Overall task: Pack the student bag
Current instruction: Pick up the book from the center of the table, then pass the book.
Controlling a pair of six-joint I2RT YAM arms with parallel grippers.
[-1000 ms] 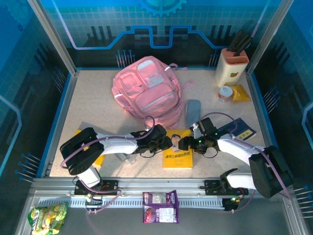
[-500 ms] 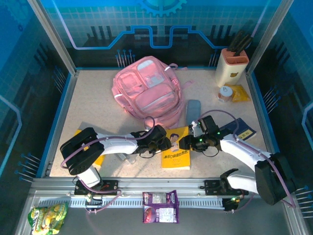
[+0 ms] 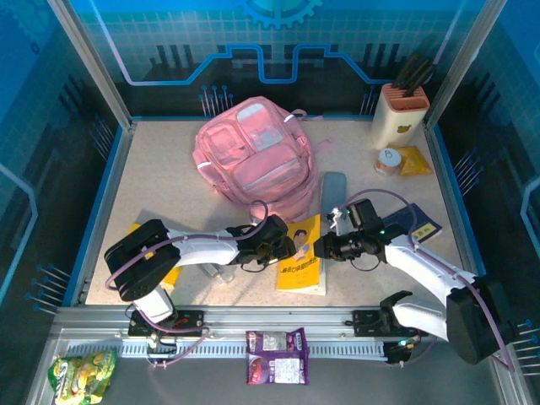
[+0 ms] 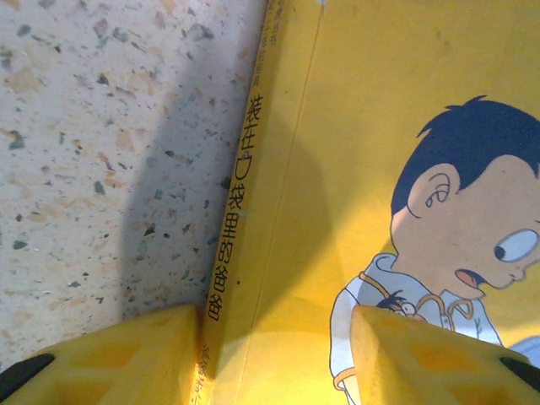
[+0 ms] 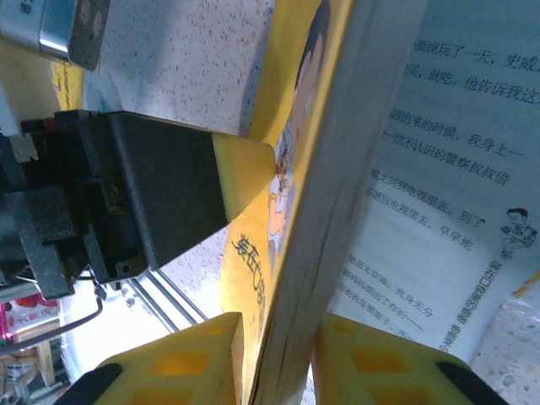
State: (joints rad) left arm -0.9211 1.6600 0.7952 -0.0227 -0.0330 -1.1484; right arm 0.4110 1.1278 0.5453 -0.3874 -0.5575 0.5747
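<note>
1. Left arm (image 3: 181, 249): smooth white shells between bulky black joint housings, with a small orange mark on the black shoulder block.
2. Right arm (image 3: 426, 270): same white and black build, with tiny green lights near the wrist.
3. Purple cable (image 3: 375, 193): thin, looping loosely along each arm.
4. Fingers (image 4: 110, 354): blocky yellow plastic with square recessed pockets and black mounts.
</note>
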